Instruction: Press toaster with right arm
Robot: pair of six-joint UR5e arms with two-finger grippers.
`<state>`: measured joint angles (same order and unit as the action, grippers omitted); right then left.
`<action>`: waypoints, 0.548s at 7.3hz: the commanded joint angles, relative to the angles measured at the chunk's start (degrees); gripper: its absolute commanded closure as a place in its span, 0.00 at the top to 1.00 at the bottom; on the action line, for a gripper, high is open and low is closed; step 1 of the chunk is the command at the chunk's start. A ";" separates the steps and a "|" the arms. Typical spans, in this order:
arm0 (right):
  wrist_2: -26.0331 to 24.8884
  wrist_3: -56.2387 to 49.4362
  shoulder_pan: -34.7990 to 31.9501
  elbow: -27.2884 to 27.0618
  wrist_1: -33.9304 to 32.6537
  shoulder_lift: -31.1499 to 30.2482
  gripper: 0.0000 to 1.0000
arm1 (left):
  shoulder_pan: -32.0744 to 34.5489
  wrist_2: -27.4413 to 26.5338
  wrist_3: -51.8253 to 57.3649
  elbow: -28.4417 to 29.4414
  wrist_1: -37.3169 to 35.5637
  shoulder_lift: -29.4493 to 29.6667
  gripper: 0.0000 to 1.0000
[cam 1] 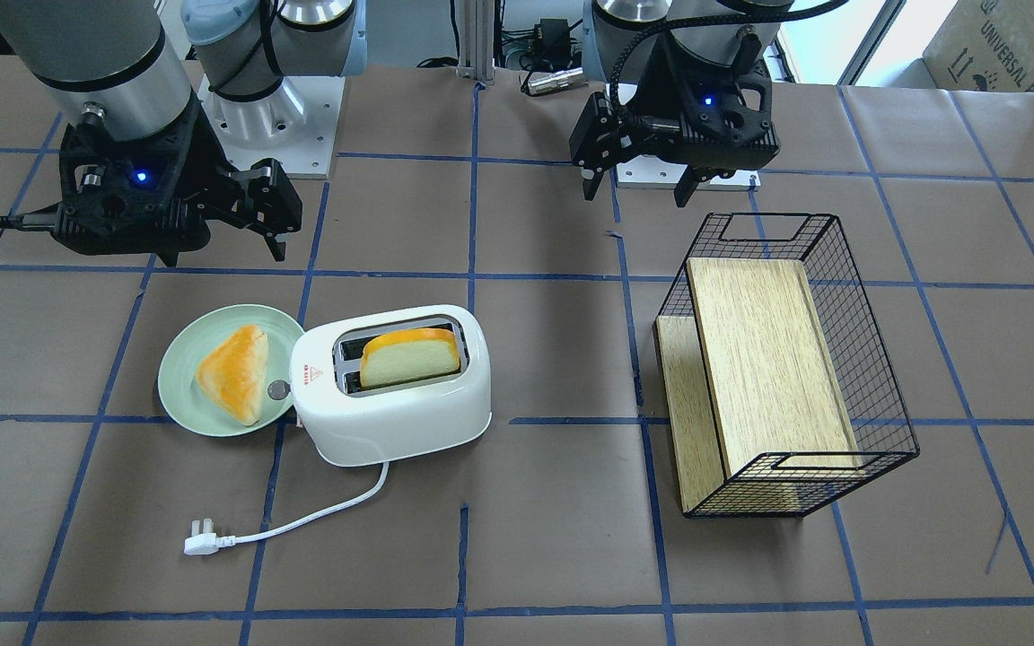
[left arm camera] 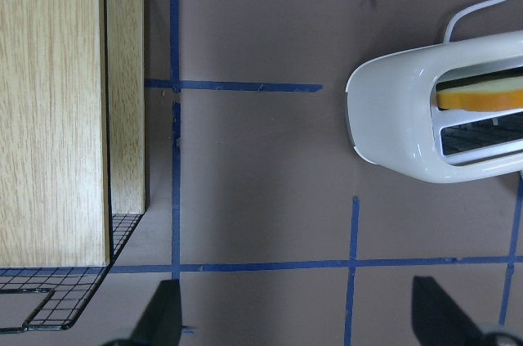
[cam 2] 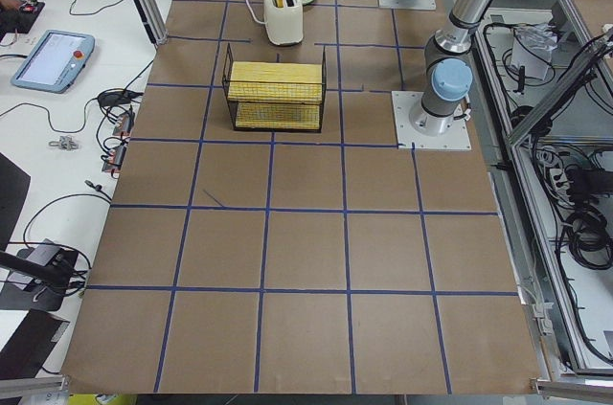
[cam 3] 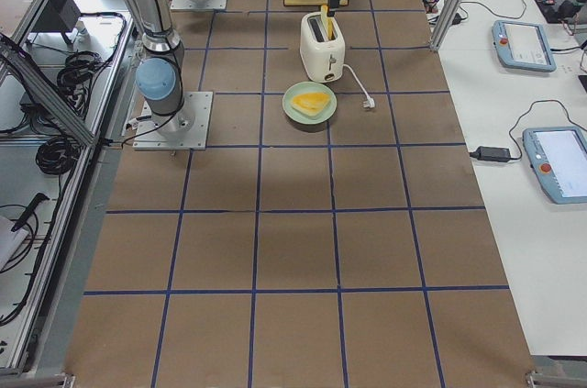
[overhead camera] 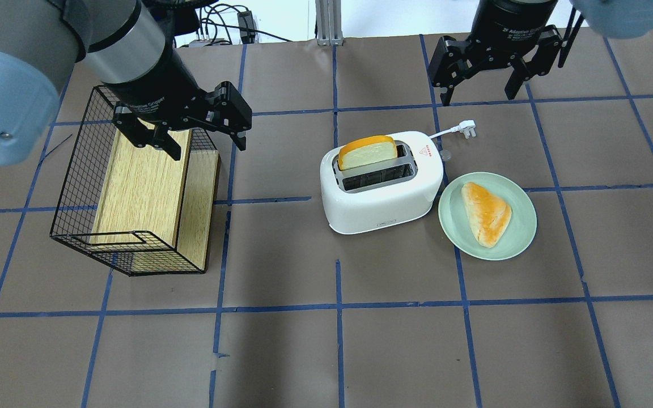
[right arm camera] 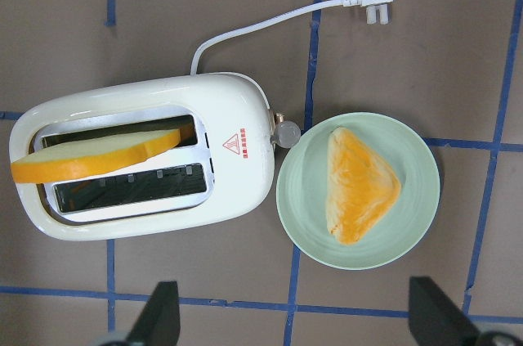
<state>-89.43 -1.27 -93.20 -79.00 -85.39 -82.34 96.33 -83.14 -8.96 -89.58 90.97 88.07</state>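
The right gripper (overhead camera: 478,97) hangs empty with its fingers apart, above the table beyond the toaster (overhead camera: 383,195), near the toaster's plug (overhead camera: 467,128). A bread slice (overhead camera: 367,153) stands in the toaster's far slot. A plate (overhead camera: 522,229) lies just beside its knob end. The left gripper (overhead camera: 208,148), fingers also spread, hovers well away from it.

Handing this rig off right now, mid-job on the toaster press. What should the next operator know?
Right claw: open, empty, hovering clear of the rounded white plastic toaster.
Left claw: open, empty, above the black wire basket.
Toaster beside the pale green plate; a yellow-crusted bread slice stands high in one slot; white plug lies loose on the brown table.
Done: nothing pressed, apparently. Left: press its small silver knob with the right claw.
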 commanded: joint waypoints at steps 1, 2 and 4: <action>0.05 -0.40 0.56 -0.02 -0.30 0.60 0.80 | 0.00 0.00 0.00 -0.07 0.00 0.00 1.00; 0.05 -1.27 0.65 0.07 -0.48 0.60 0.39 | 0.00 0.00 0.00 -0.07 0.00 0.00 1.00; -0.65 -14.38 0.65 0.34 -4.40 0.77 0.16 | 0.00 0.00 0.00 -0.07 0.00 0.00 1.00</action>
<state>-89.63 -7.78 -92.59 -78.68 -87.19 -81.71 96.33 -83.15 -8.96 -89.65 90.97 88.07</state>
